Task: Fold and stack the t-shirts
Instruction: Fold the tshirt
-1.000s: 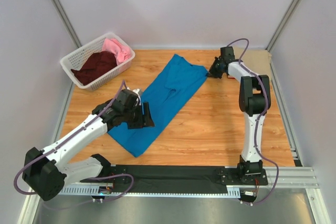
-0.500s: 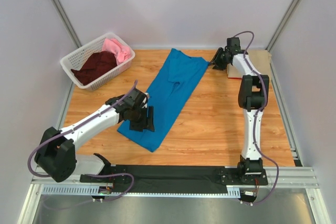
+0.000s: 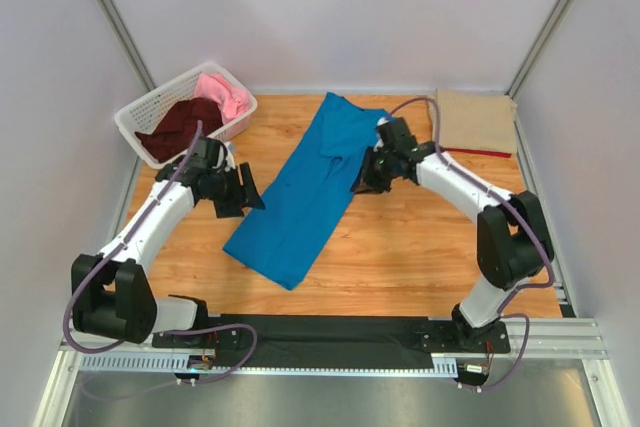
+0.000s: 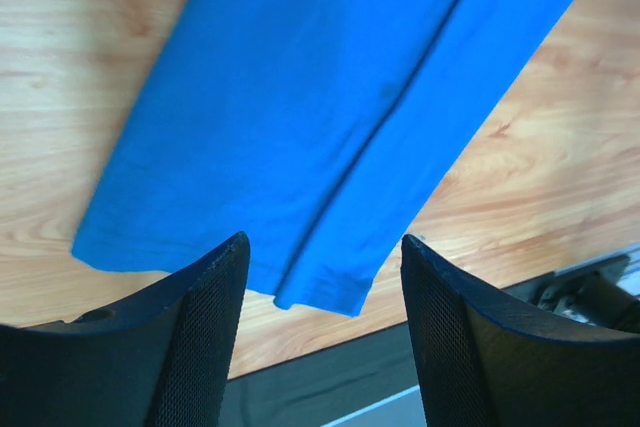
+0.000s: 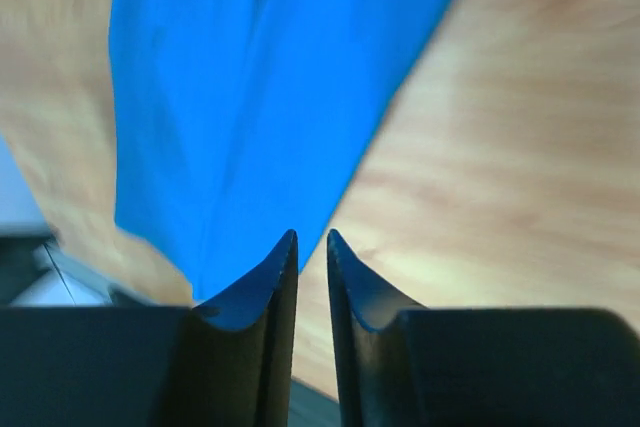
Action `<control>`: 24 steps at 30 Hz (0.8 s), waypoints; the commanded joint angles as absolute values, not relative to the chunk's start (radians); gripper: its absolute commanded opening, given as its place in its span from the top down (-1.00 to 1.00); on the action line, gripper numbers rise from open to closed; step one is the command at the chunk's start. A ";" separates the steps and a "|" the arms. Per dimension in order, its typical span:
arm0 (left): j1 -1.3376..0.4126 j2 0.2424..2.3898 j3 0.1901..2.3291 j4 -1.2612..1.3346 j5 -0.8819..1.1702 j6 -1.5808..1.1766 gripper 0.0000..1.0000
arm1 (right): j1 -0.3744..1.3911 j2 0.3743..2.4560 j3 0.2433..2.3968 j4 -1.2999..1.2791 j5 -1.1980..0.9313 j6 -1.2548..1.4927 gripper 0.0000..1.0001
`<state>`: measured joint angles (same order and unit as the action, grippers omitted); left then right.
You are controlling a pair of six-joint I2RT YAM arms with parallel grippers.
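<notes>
Blue t-shirt [image 3: 300, 192] lies flat — left gripper [image 4: 322, 292] gapes empty, right gripper [image 5: 312, 267] seemingly near-closed, holding nothing.

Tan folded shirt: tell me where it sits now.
In the top view, the tan shirt lies at the table's far right corner, beyond the right arm, right of the blue shirt.

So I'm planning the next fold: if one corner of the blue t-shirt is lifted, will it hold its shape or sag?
The blue t-shirt will probably sag: it lies flat against the table with soft creases, so it looks limp. It seems thin and light, so it should lift easily while the rest drags. Pushed, it would likely bunch up rather than slide whole.
</notes>
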<state>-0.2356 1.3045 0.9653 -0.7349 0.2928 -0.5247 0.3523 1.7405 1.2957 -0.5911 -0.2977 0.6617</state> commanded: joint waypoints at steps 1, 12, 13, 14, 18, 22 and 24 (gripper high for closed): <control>-0.121 1.314 1.051 -0.758 0.429 -0.437 -0.38 | 0.524 1.658 1.185 -0.494 -0.313 0.675 0.66; -0.008 1.385 1.077 -0.810 0.345 -0.305 -0.36 | 0.908 1.799 1.276 -0.492 -0.293 0.664 0.88; -0.008 1.387 1.068 -0.795 0.338 -0.304 -0.36 | 0.920 1.819 1.276 -0.489 -0.296 0.664 0.88; -0.008 1.390 1.062 -0.790 0.339 -0.301 -0.36 | 0.931 1.828 1.273 -0.485 -0.298 0.666 0.89; -0.008 1.413 1.080 -0.802 0.345 -0.290 -0.36 | 0.980 1.879 1.282 -0.460 -0.304 0.666 0.91; -0.008 1.417 1.069 -0.801 0.359 -0.295 -0.36 | 1.000 1.907 1.290 -0.439 -0.310 0.673 0.92; -0.008 1.414 1.071 -0.801 0.359 -0.293 -0.36 | 1.014 1.913 1.292 -0.433 -0.314 0.675 0.92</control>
<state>-0.0097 1.4185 1.0672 -0.8040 0.3466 -0.3248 0.9966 1.9095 1.2484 -0.4877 -0.3130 0.6670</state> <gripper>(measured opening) 0.681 0.040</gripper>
